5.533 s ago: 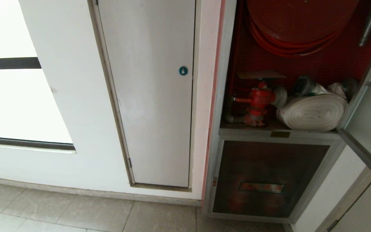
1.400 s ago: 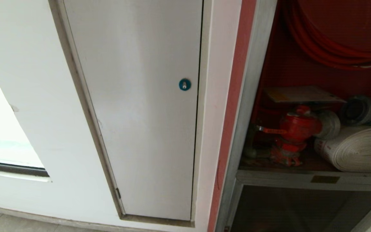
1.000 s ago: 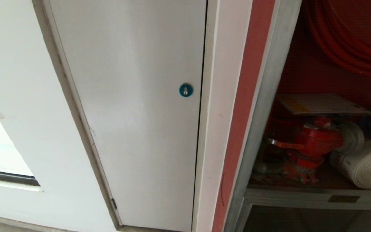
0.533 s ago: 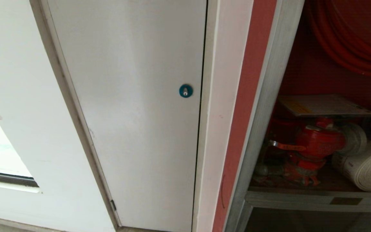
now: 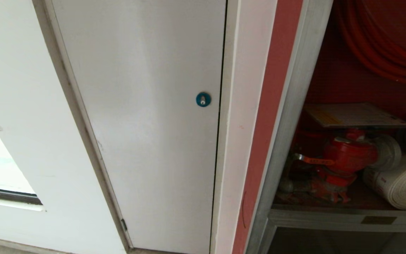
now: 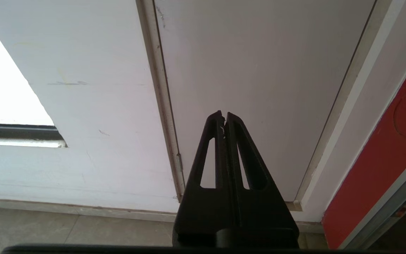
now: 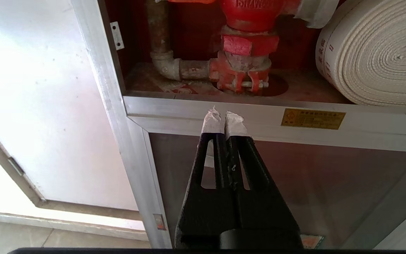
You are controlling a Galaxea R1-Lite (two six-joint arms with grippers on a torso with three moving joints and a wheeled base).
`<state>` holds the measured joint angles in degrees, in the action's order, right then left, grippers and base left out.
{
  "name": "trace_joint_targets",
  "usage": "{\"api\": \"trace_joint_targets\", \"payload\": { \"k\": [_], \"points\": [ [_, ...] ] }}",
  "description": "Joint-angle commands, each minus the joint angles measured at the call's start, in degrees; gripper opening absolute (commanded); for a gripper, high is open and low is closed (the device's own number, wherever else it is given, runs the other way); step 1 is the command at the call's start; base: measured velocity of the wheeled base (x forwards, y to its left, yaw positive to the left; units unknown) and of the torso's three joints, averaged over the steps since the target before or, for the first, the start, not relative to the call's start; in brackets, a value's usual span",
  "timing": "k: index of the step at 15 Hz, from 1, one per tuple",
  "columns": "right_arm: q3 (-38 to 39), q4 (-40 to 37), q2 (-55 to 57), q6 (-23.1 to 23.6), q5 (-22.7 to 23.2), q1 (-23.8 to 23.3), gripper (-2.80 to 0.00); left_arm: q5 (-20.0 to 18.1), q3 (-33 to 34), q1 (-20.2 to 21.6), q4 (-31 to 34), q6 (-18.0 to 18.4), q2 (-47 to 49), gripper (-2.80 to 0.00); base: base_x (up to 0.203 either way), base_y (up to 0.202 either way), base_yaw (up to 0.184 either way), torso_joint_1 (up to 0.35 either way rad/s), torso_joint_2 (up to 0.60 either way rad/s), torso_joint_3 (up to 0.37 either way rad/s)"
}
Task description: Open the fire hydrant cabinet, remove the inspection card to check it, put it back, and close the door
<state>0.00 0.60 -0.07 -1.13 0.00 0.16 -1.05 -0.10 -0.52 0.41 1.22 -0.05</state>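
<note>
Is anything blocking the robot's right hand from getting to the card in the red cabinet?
Nothing visible blocks it. The cabinet stands open, and the inspection card lies flat on top of the red valve, uncovered. The right gripper, jaws shut, sits low at the metal sill beneath the valve, so it must rise first.

The fire hydrant cabinet (image 5: 287, 116) stands open at the right, its brushed silver frame edging a red interior. Inside, the inspection card (image 5: 354, 114), a pale flat sheet with a yellow patch near its left end, lies level on top of the red valve. The cabinet's door is out of sight.
</note>
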Motion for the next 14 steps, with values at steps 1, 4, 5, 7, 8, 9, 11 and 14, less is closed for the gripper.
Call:
{"api": "trace_joint_targets", "payload": {
  "k": [1, 4, 5, 7, 8, 9, 11, 14],
  "points": [
    [0.3, 0.0, 0.1, 0.0, 0.0, 0.0, -2.8, 0.0, 0.0, 0.0, 0.0, 0.0, 0.0, -2.8, 0.0, 0.0, 0.0, 0.0, 0.0, 0.0],
    [0.3, 0.0, 0.1, 0.0, 0.0, 0.0, -2.8, 0.0, 0.0, 0.0, -0.1, 0.0, 0.0, -2.8, 0.0, 0.0, 0.0, 0.0, 0.0, 0.0],
    [0.3, 0.0, 0.1, 0.0, 0.0, 0.0, -2.8, 0.0, 0.0, 0.0, 0.0, 0.0, 0.0, -2.8, 0.0, 0.0, 0.0, 0.0, 0.0, 0.0],
    [0.3, 0.0, 0.1, 0.0, 0.0, 0.0, -2.8, 0.0, 0.0, 0.0, 0.0, 0.0, 0.0, -2.8, 0.0, 0.0, 0.0, 0.0, 0.0, 0.0],
    [0.3, 0.0, 0.1, 0.0, 0.0, 0.0, -2.8, 0.0, 0.0, 0.0, 0.0, 0.0, 0.0, -2.8, 0.0, 0.0, 0.0, 0.0, 0.0, 0.0],
    [0.3, 0.0, 0.1, -0.1, 0.0, 0.0, -2.8, 0.0, 0.0, 0.0, 0.0, 0.0, 0.0, -2.8, 0.0, 0.0, 0.0, 0.0, 0.0, 0.0],
    [0.3, 0.0, 0.1, -0.1, 0.0, 0.0, -2.8, 0.0, 0.0, 0.0, 0.0, 0.0, 0.0, -2.8, 0.0, 0.0, 0.0, 0.0, 0.0, 0.0],
    [0.3, 0.0, 0.1, -0.1, 0.0, 0.0, -2.8, 0.0, 0.0, 0.0, 0.0, 0.0, 0.0, -2.8, 0.0, 0.0, 0.0, 0.0, 0.0, 0.0]
  ]
}}
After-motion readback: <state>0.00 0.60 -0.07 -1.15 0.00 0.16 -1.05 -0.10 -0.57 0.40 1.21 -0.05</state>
